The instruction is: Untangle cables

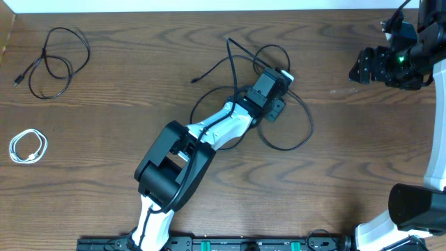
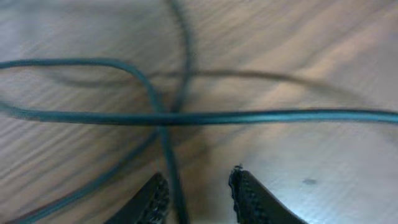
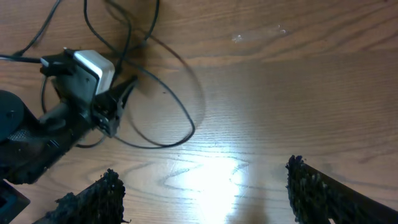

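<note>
One long black cable (image 1: 282,149) lies in crossing loops at the table's middle. My left gripper (image 1: 281,78) is low over those loops. In the left wrist view its fingers (image 2: 199,180) stand apart, open. A strand of the black cable (image 2: 280,116) runs between them close to the left finger, not pinched, and other strands cross just ahead. A second black cable (image 1: 57,61) lies loosely coiled at the far left, apart from the rest. A white cable (image 1: 28,146) sits coiled at the left edge. My right gripper (image 1: 359,67) hangs at the far right, wide open (image 3: 204,173) over bare wood.
The right wrist view shows the left gripper's white-topped head (image 3: 87,71) with the black cable's loop (image 3: 158,145) around it. The arm bases stand along the table's front edge (image 1: 230,244).
</note>
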`<state>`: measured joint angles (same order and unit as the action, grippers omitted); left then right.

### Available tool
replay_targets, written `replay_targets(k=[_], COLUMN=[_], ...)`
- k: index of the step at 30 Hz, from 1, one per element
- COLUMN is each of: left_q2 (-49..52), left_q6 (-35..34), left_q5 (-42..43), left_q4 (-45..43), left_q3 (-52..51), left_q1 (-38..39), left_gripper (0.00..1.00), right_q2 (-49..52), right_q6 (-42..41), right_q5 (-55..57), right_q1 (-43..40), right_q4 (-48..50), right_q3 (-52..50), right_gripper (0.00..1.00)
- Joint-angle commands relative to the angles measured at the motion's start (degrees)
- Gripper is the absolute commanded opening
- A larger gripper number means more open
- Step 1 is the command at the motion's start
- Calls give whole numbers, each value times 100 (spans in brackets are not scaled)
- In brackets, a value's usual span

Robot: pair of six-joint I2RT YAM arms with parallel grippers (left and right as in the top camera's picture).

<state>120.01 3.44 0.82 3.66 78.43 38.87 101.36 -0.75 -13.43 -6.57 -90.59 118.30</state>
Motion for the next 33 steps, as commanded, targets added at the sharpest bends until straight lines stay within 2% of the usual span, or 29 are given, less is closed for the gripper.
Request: replay_targets(k=[1,4,8,11,18,20,28,33], left_q2=[-48,-98,-96,-94,-85,-85,-85,-85], left_q6=[-157,-730,-1729,-2186,-2175,-2179,-2179,-2179], left_q5=[-1152,-1449,-1462,-1410,-669,-516,236,308], left_q4=[197,752,1797,2214,2371,2564,3287,3438], left_q3=[2,2,2,0,-35,-35,-35,-63], left_q1=[-179,-328,-570,-699,-756,-756,-756,-752], left_gripper=[41,41,41,43,43,46,47,45], right_q2=[15,15,17,17,17,17,17,17], right_q6=[109,127,127,127,127,127,125,127], right_q5=[-17,-17,-20,-20,-22,-20,-26,-61], right_q1=[-9,-9,-9,-9,-9,-9,-9,-9], right_q4=[9,11,33,85,269,304,599,621], right_q3=[-31,-31,-46,-109,-527,-669,-1080,-1117], right_gripper=[82,82,82,82,83,83,83,83])
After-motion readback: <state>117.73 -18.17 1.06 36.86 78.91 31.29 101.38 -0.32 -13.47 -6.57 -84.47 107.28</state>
